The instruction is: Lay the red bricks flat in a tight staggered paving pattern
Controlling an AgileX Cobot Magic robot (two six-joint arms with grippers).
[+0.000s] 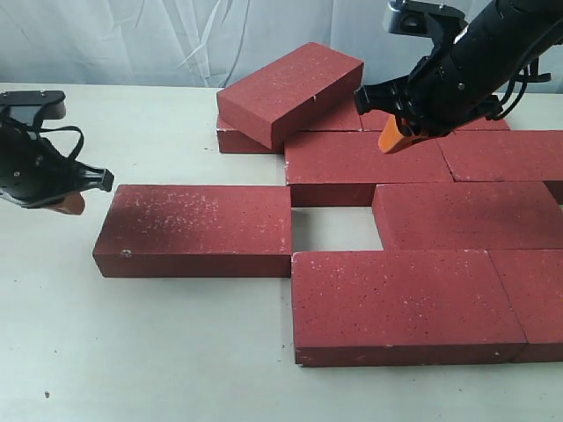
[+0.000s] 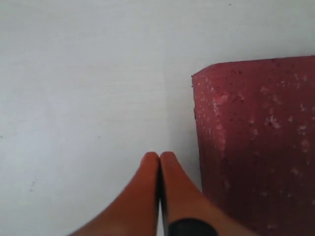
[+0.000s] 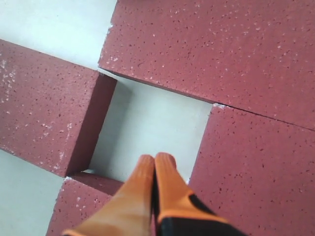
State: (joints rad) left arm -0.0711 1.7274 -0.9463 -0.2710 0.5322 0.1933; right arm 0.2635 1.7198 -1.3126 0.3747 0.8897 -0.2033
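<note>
Two end effectors, both with fingers pressed together: your left end effector [image 1: 69,204] sits mid-left, beside one loose red brick [image 1: 198,230]. About eight more red bricks [image 1: 457,215] fill centre to right, including one tilted brick [image 1: 290,88]. Your right end effector [image 1: 392,141] hovers upper right.

The red bricks [image 1: 400,303] look like rough, matt masonry, dark red with fine pale speckles. The desk [image 1: 176,352] under them is smooth, matt off-white. The left claw [image 2: 159,158] and right claw [image 3: 155,160] have smooth orange tips, plastic or rubber. A creased white cloth [image 1: 132,35] hangs behind the bricks.
</note>
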